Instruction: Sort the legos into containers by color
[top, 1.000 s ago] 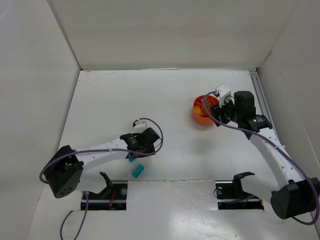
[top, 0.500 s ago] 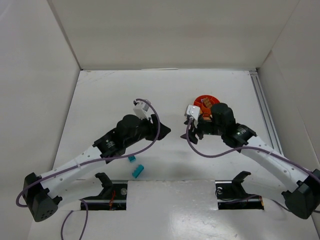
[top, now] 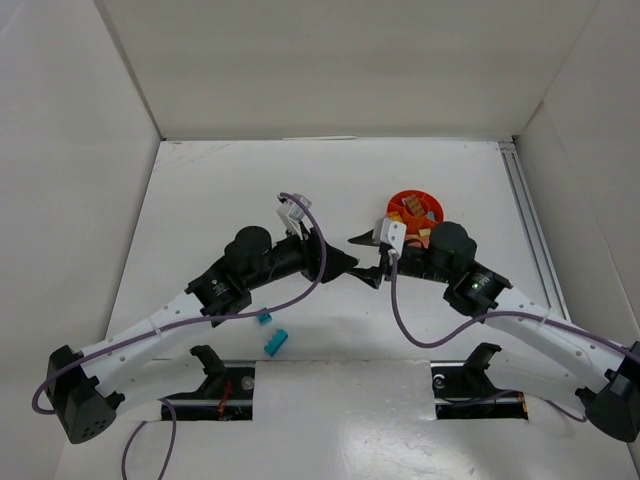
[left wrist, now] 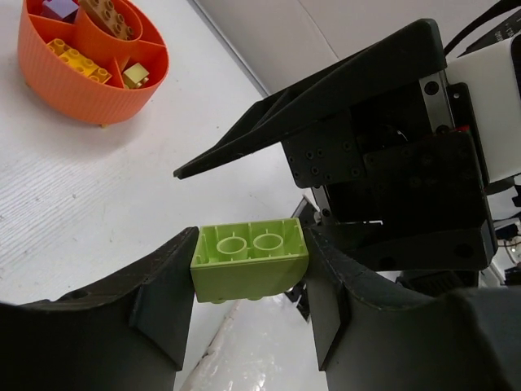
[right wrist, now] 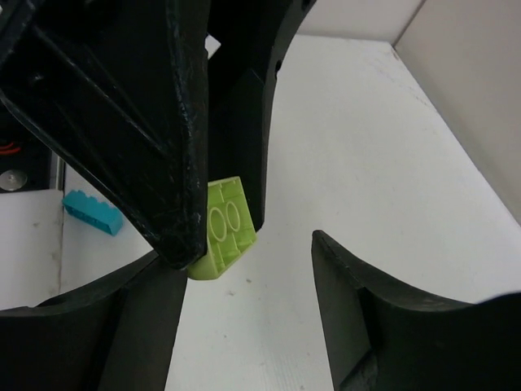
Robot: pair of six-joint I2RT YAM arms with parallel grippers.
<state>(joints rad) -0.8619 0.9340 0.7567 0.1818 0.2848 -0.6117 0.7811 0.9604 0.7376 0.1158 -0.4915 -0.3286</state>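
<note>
Starting at the left, two teal bricks (top: 275, 341) lie on the counter (top: 200, 200) near the front edge, where the left claw (top: 345, 266) was a second ago; it has since risen to mid-counter, clamped on a lime brick (left wrist: 248, 261) held clear of the surface. The right claw (top: 366, 260) has left the orange bowl (top: 395, 203) and now faces the left claw, jaws parted, not gripping the brick. This reads as a handover toward the bowl's compartments.
</note>
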